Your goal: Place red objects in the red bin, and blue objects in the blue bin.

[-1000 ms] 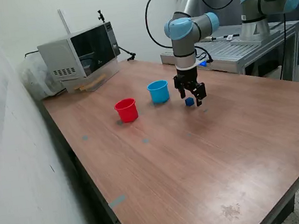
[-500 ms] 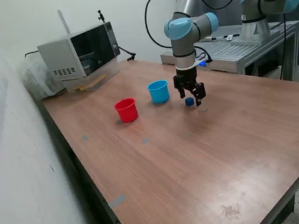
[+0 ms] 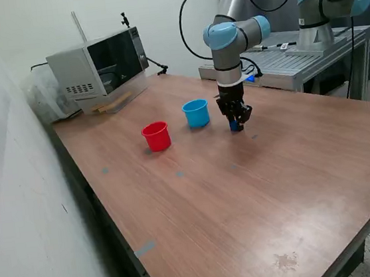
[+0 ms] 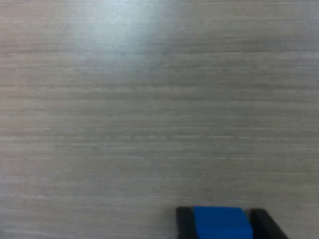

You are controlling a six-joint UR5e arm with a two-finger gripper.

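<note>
A wood-grain table [image 3: 258, 190] carries a microwave [image 3: 100, 68] at its far corner toward the exterior view's left. Nearer the middle stand a red cup [image 3: 156, 136] and a light blue cup [image 3: 196, 112], close together but apart. Just beside the blue cup, a small blue cube [image 3: 236, 126] sits on the table surface.

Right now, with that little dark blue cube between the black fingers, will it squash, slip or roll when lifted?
The small dark blue cube probably stays rigid: its edges look crisp between the fingers. Flat faces likely resist rolling and slipping. It seems light, being far smaller than the light blue plastic cup.
</note>
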